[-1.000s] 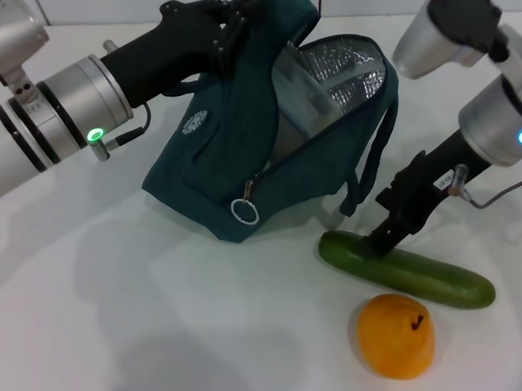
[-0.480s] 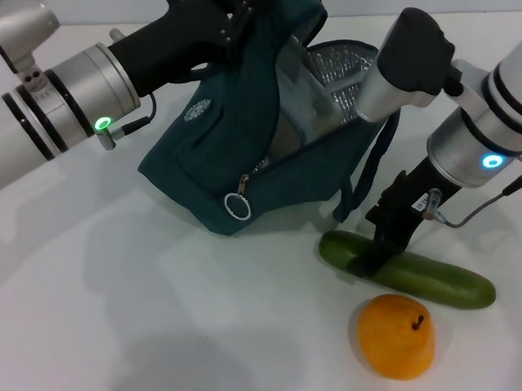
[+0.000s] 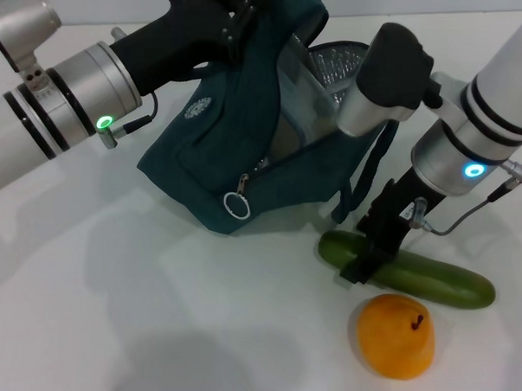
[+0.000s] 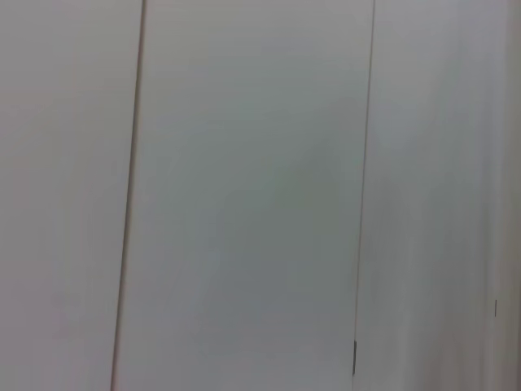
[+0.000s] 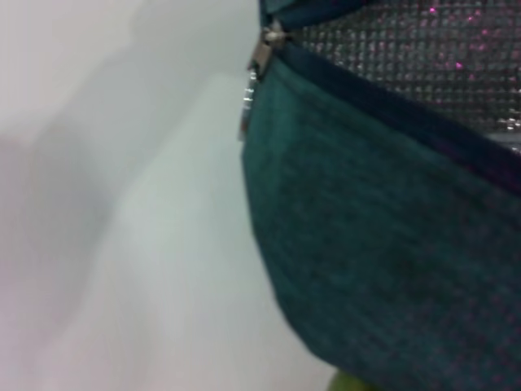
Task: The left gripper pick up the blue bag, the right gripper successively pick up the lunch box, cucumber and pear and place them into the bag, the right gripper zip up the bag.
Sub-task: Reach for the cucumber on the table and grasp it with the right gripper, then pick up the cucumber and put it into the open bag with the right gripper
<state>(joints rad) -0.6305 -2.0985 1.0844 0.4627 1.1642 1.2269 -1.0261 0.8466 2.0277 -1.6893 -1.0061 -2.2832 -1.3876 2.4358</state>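
Note:
The blue bag (image 3: 216, 154) hangs tilted with its lower corner on the table, and my left gripper (image 3: 227, 19) is shut on its top edge. Its mouth gapes to the right, showing the foil lining (image 3: 337, 58) and the clear lunch box (image 3: 302, 107) inside. The zipper's ring pull (image 3: 236, 205) dangles at the front. My right gripper (image 3: 361, 265) is down over the left part of the cucumber (image 3: 429, 279), which lies flat on the table. The pear (image 3: 395, 335) sits just in front of it. The right wrist view shows the bag's fabric (image 5: 391, 244) and a zipper slider (image 5: 257, 61) close up.
The white table (image 3: 119, 323) stretches to the front and left of the bag. One loop handle (image 3: 368, 178) hangs down the bag's right side, close to my right arm. The left wrist view shows only a pale blank surface.
My right gripper has dropped lower over the cucumber, and the right arm has swung in toward the bag. The bag shifted slightly at first. The cucumber and pear have not moved.

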